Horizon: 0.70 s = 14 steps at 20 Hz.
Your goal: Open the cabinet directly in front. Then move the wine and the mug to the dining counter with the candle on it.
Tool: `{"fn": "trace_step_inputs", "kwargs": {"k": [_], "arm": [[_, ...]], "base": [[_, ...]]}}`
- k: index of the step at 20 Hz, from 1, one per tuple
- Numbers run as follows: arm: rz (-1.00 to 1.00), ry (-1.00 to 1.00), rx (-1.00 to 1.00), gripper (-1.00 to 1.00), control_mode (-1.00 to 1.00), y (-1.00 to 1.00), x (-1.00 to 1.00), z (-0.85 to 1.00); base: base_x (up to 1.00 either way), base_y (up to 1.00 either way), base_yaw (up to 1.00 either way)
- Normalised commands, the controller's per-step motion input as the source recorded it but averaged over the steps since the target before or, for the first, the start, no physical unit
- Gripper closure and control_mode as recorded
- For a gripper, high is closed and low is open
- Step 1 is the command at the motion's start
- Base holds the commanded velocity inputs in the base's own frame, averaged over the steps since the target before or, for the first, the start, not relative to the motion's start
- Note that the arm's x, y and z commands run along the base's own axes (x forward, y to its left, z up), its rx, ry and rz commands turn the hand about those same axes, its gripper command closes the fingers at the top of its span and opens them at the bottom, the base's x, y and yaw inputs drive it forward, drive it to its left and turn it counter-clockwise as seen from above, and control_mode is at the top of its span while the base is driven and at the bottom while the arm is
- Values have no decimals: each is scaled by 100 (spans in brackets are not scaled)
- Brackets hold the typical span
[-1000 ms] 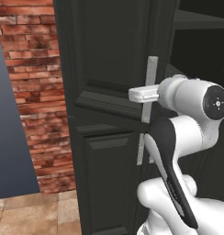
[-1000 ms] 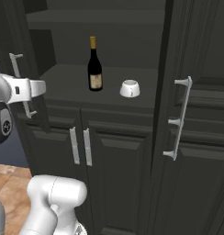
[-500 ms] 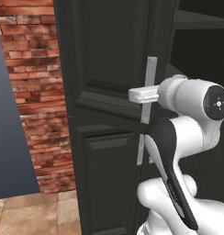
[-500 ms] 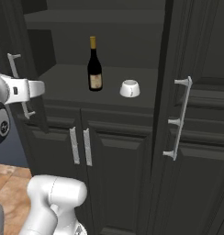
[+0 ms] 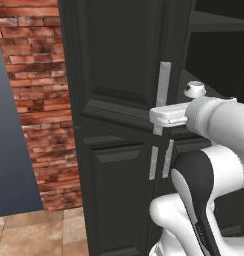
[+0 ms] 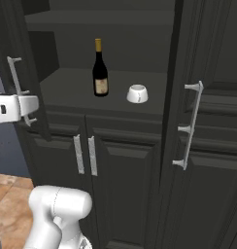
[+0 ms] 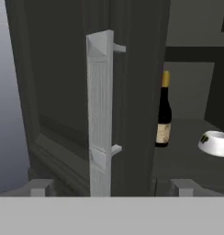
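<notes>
The black cabinet [image 6: 140,44] has its upper doors swung open. My gripper [image 7: 111,188] is open, its fingertips [image 7: 40,187] wide apart on either side of the left door's silver bar handle [image 7: 100,114], not touching it. In the base views the gripper [image 5: 166,116] [image 6: 28,104] is level with the lower part of that handle [image 5: 164,95] [image 6: 16,82]. The dark wine [image 6: 100,70] [image 7: 163,114] stands upright on the shelf. The white mug [image 6: 137,93] [image 7: 215,143] [image 5: 194,90] sits just to its right. The dining counter and candle are out of view.
The open right door [image 6: 217,58] carries a silver handle [image 6: 191,124] sticking out toward me. Two shut lower doors with short handles [image 6: 85,155] sit under the shelf. A brick wall [image 5: 39,100] stands left of the cabinet, above a tiled floor [image 5: 39,235].
My hand has dropped a little along the left door's handle and drawn back slightly. The door has swung slightly further open; the wine and the mug have not moved.
</notes>
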Motion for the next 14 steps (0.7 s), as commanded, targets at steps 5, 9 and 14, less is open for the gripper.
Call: {"fn": "trace_step_inputs", "kwargs": {"k": [5, 9, 14], "arm": [[2, 0, 0, -100, -100, -49, -2, 2], [3, -1, 0, -100, -100, -61, -4, 9], [2, 0, 0, -100, -100, -64, -8, 11]], "base": [[0, 0, 0], [0, 0, 0], [0, 0, 0]]}}
